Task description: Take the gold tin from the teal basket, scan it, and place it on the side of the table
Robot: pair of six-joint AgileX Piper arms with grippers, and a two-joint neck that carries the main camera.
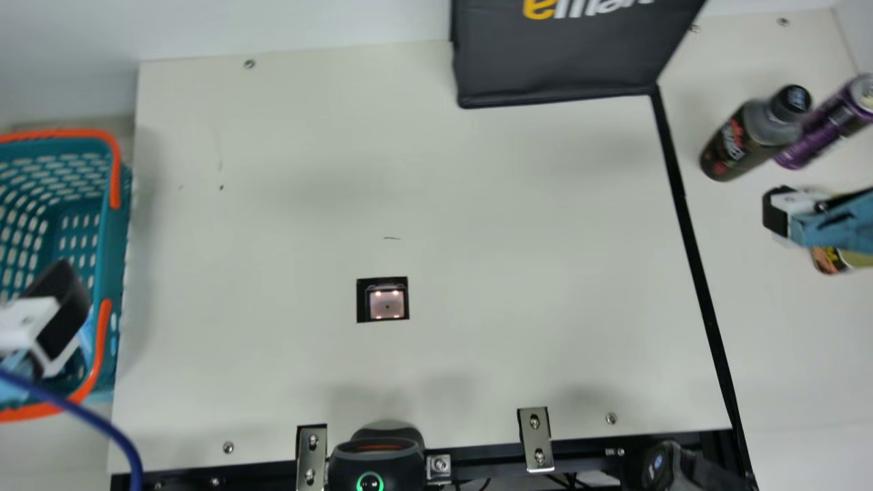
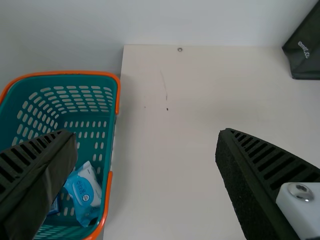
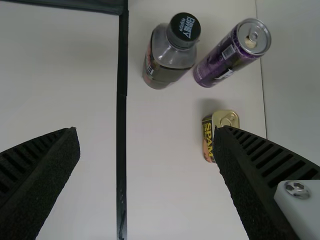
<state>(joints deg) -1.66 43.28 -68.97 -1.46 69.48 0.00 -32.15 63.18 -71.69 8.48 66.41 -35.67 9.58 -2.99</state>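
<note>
Teal basket (image 1: 112,239): beside table (image 1: 273,204) – packet (image 2: 86,190) inside
Left gripper (image 1: 65,300): over basket, spread wide
Scanner window (image 1: 387,304): lit, set in tabletop
Bottle (image 1: 747,136): upright, right of black strip (image 1: 689,225)
Right gripper (image 1: 776,215): above table's right side, spread wide
Purple can (image 3: 227,57): upright, just beside bottle
Gold tin (image 3: 226,119): on table's right side – near can

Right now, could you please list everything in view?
Table: one, cream, centre.
Basket: one, teal and orange, left.
Packet: one, blue-white, in basket.
Item: one, blue, beside packet.
Scanner: one, black, mid-table.
Tin: one, gold, table's right.
Bottle: one, dark, far right.
Can: one, purple, beside bottle.
Bag: one, black, far edge.
Strip: one, black, table's right.
Devices: two, dark, near edge.
Long brackets: two, silver, near edge.
Cable: one, blue, near left.
Left claw: one, black, over basket.
Right claw: one, black, near tin.
</note>
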